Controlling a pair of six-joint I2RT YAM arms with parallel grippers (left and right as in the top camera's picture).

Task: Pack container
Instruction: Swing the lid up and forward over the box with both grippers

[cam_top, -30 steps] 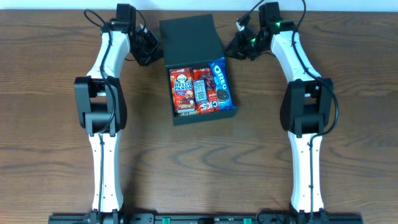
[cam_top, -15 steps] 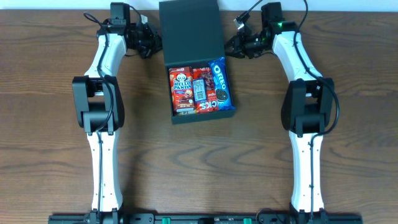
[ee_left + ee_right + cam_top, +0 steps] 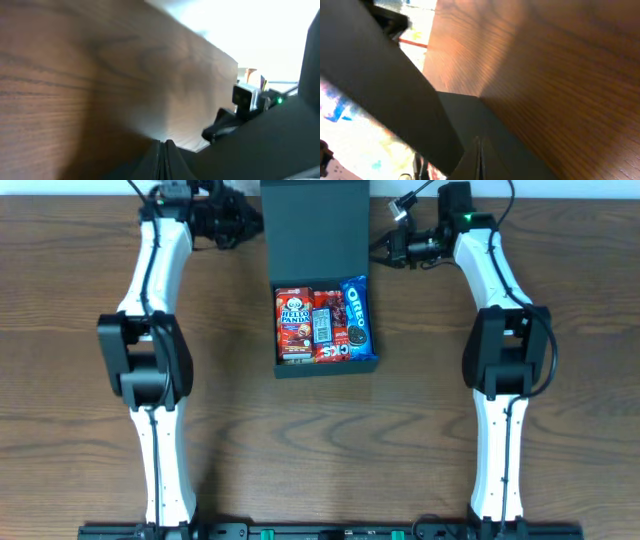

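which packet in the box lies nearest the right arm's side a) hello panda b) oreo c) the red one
b: the blue Oreo packet lies along the edge of the container that faces the right arm; the Hello Panda packet is at the opposite edge.

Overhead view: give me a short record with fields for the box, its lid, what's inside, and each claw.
container: open, on the table
lid: raised at the far side
contents: Hello Panda packet, red packet, Oreo packet, side by side
left claw: shut, left of the lid
right claw: shut, right of the lid
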